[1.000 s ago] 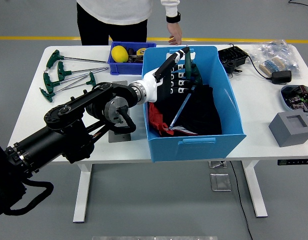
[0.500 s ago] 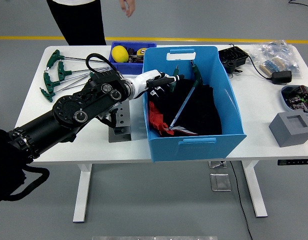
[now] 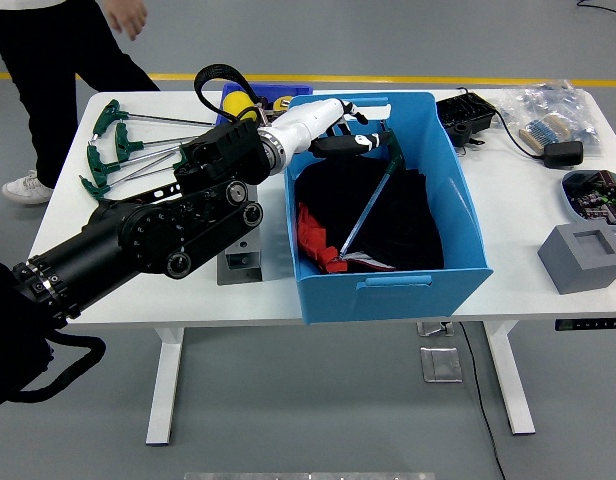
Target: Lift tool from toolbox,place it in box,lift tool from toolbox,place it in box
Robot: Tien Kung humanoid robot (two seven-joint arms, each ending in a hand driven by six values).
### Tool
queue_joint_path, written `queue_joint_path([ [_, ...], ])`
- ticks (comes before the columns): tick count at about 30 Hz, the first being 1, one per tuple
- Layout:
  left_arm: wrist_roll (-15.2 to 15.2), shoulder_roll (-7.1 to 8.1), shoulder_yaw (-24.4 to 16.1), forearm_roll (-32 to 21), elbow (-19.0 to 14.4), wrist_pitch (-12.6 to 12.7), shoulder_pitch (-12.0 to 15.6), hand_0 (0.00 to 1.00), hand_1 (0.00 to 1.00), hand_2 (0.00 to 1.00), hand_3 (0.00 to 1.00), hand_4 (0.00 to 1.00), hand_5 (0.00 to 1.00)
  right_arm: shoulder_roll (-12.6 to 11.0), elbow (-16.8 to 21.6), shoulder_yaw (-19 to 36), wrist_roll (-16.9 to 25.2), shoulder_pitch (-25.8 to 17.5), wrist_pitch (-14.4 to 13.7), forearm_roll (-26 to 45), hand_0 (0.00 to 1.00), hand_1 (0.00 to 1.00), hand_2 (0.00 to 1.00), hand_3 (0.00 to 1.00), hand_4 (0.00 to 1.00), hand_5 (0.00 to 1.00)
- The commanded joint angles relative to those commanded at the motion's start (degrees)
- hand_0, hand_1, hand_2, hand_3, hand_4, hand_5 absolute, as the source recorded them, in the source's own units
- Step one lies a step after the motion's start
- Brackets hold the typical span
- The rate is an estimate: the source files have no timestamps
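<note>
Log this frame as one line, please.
left robot hand: open, over bin | T-wrench: in bin | right arm: not visible

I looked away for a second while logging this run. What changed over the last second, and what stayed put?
The left robot hand has turned at the wrist, its fingers still over the left part of the blue box. The green-handled tool is no longer in its fingers and lies slanted in the box. The person walked from the far side off to the left. The T-handle wrenches stayed put.

Left robot hand (image 3: 350,130), fingers loosely spread, empty, over open blue plastic box (image 3: 468,225); green-handled T-shaped metal wrench (image 3: 373,196) leaning inside; white tabletop (image 3: 508,215) beneath.
</note>
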Motion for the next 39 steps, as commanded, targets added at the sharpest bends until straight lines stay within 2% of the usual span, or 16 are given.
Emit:
queue_joint_path([
  [2,-0.9,0.0,-1.5,4.8,-0.9,1.9,0.6,0.334,0.56,0.656,0.808,0.813,0.974,0.0,0.0,0.0,0.0,-0.1,0.0,0.1,0.629,0.622,0.679,0.533,0.785,0.574],
  [5,-2.4,0.0,-4.0,11.2,-2.7,5.1,1.8,0.39,0.606,0.692,0.809,0.818,0.986,0.1,0.0,0.2,0.0,-0.1,0.0,0.0,0.627,0.622,0.679,0.532,0.784,0.575],
  [7,-3.6,0.0,-5.7,13.1,-4.2,6.6,2.8,0.39,0.606,0.692,0.809,0.818,0.986,0.1,0.0,0.3,0.1,-0.2,-0.1,0.1,0.627,0.622,0.679,0.532,0.784,0.575],
  [8,-4.2,0.0,-6.6,12.8,-4.9,6.9,3.4,0.39,0.606,0.692,0.809,0.818,0.986,0.2,0.0,0.4,0.1,-0.2,-0.1,0.2,0.627,0.622,0.679,0.532,0.784,0.575],
  [9,-4.9,0.35,-7.6,12.2,-5.8,7.1,4.2,0.444,0.63,0.718,0.806,0.828,0.924,0.2,0.0,0.4,0.1,-0.2,-0.1,0.3,0.628,0.622,0.679,0.532,0.785,0.575],
  [14,-8.4,3.25,-13.2,9.8,-10.1,7.3,8.3,0.444,0.63,0.718,0.806,0.828,0.924,0.3,0.0,1.2,0.1,-0.3,-0.2,-0.1,0.628,0.622,0.679,0.532,0.785,0.575],
  [15,-9.3,3.79,-14.3,8.9,-10.9,7.0,9.2,0.595,0.684,0.767,0.804,0.837,0.766,0.3,0.0,1.4,0.1,-0.3,-0.1,-0.3,0.628,0.622,0.679,0.533,0.785,0.575],
  [16,-10.3,4.33,-15.4,7.6,-11.6,6.3,10.1,0.595,0.684,0.767,0.804,0.837,0.766,0.4,0.0,1.4,0.1,-0.3,-0.1,-0.4,0.628,0.622,0.679,0.533,0.785,0.575],
  [20,-15.4,7.21,-19.9,-0.8,-14.7,0.4,15.0,0.595,0.684,0.767,0.804,0.837,0.766,0.5,0.0,2.0,0.2,-0.5,-0.2,-0.5,0.628,0.622,0.679,0.533,0.785,0.575],
  [21,-16.2,7.81,-20.9,-2.3,-15.5,-0.8,16.3,0.677,0.724,0.825,0.813,0.841,0.739,0.6,0.0,2.1,0.2,-0.5,-0.3,-0.3,0.628,0.622,0.679,0.532,0.785,0.574],
  [23,-17.3,8.74,-23.2,-3.8,-17.0,-1.5,19.2,0.677,0.724,0.825,0.813,0.841,0.739,0.6,0.0,2.6,0.2,-0.6,-0.3,-0.5,0.628,0.622,0.679,0.532,0.785,0.574],
  [26,-18.3,9.07,-26.1,-5.2,-18.6,-0.5,23.1,0.677,0.724,0.825,0.813,0.841,0.739,0.7,0.0,3.1,0.2,-0.7,-0.2,-1.0,0.628,0.622,0.679,0.532,0.785,0.574],
  [32,-21.8,8.7,-33.1,-9.1,-22.0,2.4,31.8,0.695,0.746,0.852,0.815,0.846,0.73,0.8,0.0,3.5,0.3,-0.6,-0.3,-1.3,0.624,0.621,0.678,0.532,0.784,0.576],
  [33,-22.4,8.83,-34.1,-9.6,-22.6,2.7,33.3,0.734,0.769,0.884,0.823,0.845,0.716,0.8,0.0,3.7,0.3,-0.7,-0.3,-1.4,0.623,0.621,0.678,0.532,0.782,0.573],
  [38,-24.0,9.57,-38.7,-10.6,-25.6,2.8,39.2,0.734,0.769,0.884,0.823,0.845,0.716,0.9,0.0,4.5,0.2,-0.9,-0.3,-2.0,0.623,0.621,0.678,0.532,0.782,0.573],
  [39,-24.0,9.5,-39.8,-10.6,-26.3,2.6,40.2,0.762,0.766,0.908,0.84,0.849,0.701,0.9,0.0,4.6,0.2,-0.9,-0.4,-2.1,0.62,0.618,0.678,0.532,0.78,0.574],
])
